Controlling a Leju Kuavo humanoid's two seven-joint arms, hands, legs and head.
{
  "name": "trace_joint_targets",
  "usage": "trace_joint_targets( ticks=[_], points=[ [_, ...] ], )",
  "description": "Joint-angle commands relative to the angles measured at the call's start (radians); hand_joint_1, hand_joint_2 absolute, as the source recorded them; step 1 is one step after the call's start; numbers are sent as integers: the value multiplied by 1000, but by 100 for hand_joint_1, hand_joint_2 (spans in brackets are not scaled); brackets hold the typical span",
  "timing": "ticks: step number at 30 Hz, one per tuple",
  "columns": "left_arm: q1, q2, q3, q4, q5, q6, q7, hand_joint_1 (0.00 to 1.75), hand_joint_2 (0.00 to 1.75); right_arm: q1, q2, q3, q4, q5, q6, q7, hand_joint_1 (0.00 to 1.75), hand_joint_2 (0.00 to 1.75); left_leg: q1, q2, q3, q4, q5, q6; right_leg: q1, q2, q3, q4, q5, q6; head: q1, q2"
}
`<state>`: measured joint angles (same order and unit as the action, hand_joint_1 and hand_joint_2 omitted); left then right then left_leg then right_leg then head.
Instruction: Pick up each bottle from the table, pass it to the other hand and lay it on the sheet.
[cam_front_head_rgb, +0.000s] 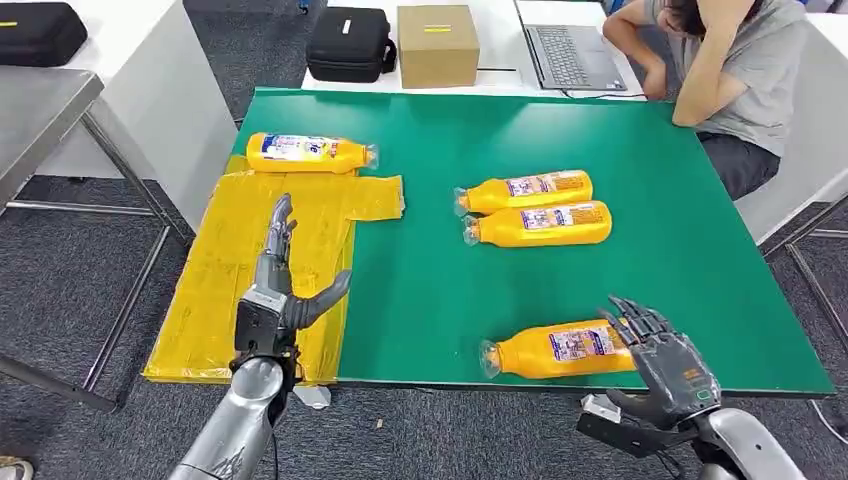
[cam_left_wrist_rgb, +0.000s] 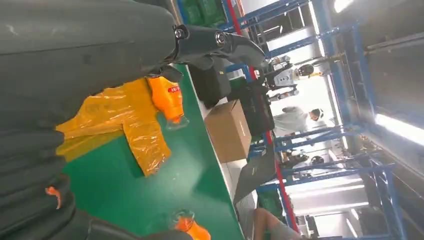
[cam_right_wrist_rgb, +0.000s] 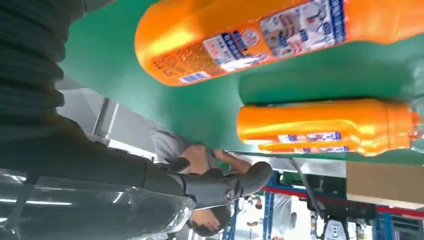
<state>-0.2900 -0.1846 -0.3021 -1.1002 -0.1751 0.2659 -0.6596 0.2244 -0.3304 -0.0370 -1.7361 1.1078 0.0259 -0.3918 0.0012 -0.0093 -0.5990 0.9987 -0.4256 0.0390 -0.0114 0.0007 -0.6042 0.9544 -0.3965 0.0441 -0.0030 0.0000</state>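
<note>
Head view shows your right hand (cam_front_head_rgb: 668, 362), fingers spread and holding nothing, just beside the base of the nearest bottle (cam_front_head_rgb: 556, 349). That bottle lies across the table's (cam_front_head_rgb: 700, 250) front edge, cap toward the left hand (cam_front_head_rgb: 276, 300), which hovers empty over the yellow sheet (cam_front_head_rgb: 215, 300).

From my remote seat I see a cardboard box (cam_front_head_rgb: 438, 45) far ahead of both hands, a black case (cam_front_head_rgb: 349, 44) just left of it, a laptop (cam_front_head_rgb: 572, 55) to its right, and a person (cam_front_head_rgb: 725, 75) slouched beyond the right hand.
</note>
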Motion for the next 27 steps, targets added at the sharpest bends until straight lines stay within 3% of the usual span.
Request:
trace_joint_targets(
  ticks=[1, 11, 14, 18, 21, 27],
  points=[
    [-50, -8, -11, 75, -5, -18, 13, 0, 175, -66, 43, 91, 142, 10, -41, -1, 0, 175, 1, 2, 3, -1, -1, -1, 1, 1, 3, -2, 0, -1, 0, 0],
    [-92, -24, -51, 155, 23, -16, -4, 0, 175, -244, 79, 180, 466, -22, -200, -36, 0, 175, 1, 5, 8, -2, -2, -2, 1, 4, 7, -3, 0, -2, 0, 0],
    [-95, -23, -57, 159, 31, -17, -2, 0, 175, -254, 73, 197, 469, -12, -207, -21, 0, 175, 1, 4, 4, -1, -1, -1, 2, 3, 4, -2, 1, -1, 1, 0],
    [-98, -20, -61, 172, 43, -19, -6, 0, 175, -251, 52, 189, 474, 3, -204, 5, 0, 175, 0, 6, 15, -2, -6, -5, 1, 4, 13, 0, -5, -4, 0, 0],
    [-100, -19, -62, 174, 44, -21, -7, 0, 175, -248, 41, 188, 474, 12, -201, 11, 0, 175, 0, 1, 5, -1, -1, -2, 0, 0, 5, -1, -1, -1, 0, 0],
    [-105, -17, -75, 183, 52, -30, -8, 0, 175, -248, 16, 179, 461, 12, -181, 21, 0, 175, 0, 2, 5, -1, -2, -2, 0, 1, 5, 0, -1, -1, 0, 0]
  ],
)
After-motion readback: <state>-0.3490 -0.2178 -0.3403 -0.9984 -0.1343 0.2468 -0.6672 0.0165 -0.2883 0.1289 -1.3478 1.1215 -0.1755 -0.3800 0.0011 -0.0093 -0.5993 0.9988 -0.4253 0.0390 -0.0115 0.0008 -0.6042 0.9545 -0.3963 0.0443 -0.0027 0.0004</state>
